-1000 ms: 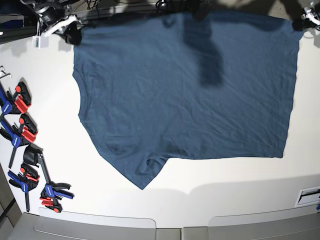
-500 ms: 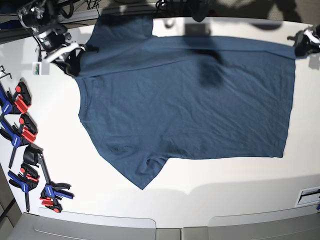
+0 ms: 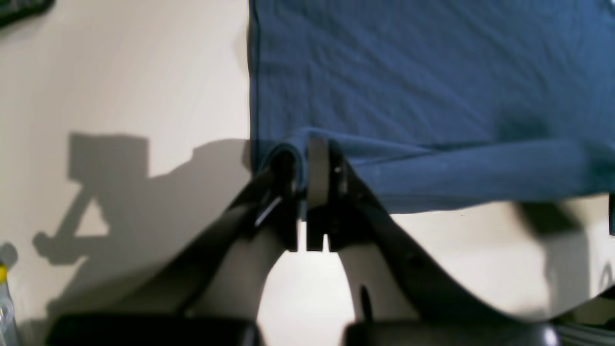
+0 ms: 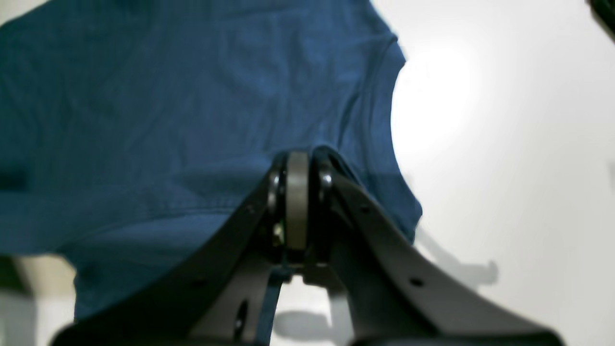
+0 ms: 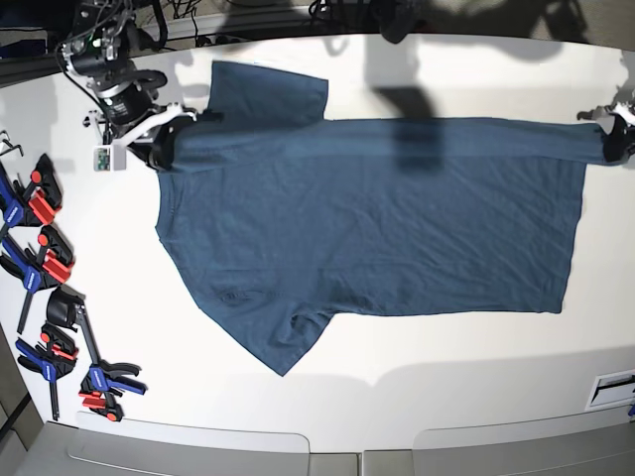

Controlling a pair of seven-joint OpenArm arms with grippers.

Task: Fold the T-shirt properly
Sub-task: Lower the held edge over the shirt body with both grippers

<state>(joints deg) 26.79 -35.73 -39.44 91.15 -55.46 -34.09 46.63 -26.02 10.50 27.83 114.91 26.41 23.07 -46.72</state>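
1. Since the earlier base view, both grippers have been drawn inward over the white table [image 5: 417,367], and the far edge of the plain dark navy-teal short-sleeved cotton T-shirt [image 5: 377,228] has been carried with them, so that a doubled band of cloth now lies along the top of the garment and one sleeve is seen turned over past the fold.
2. The black right gripper [image 5: 159,142] is held well above the table at the shoulder end of the shirt, on the left of the base view; its jaws are pressed together on a pinch of fabric [image 4: 297,166].
3. The black left gripper [image 5: 617,139] is held at the hem-side corner, on the right edge of the base view; its jaws are likewise closed, with a rolled lip of cloth caught between them [image 3: 302,154].
4. The T-shirt is spread flat across the middle of the table, neck side toward the right gripper and hem toward the left gripper, with the other sleeve pointing to the near edge.
5. Several blue and red bar clamps [image 5: 45,268] lie along the table's left edge, well apart from the shirt.
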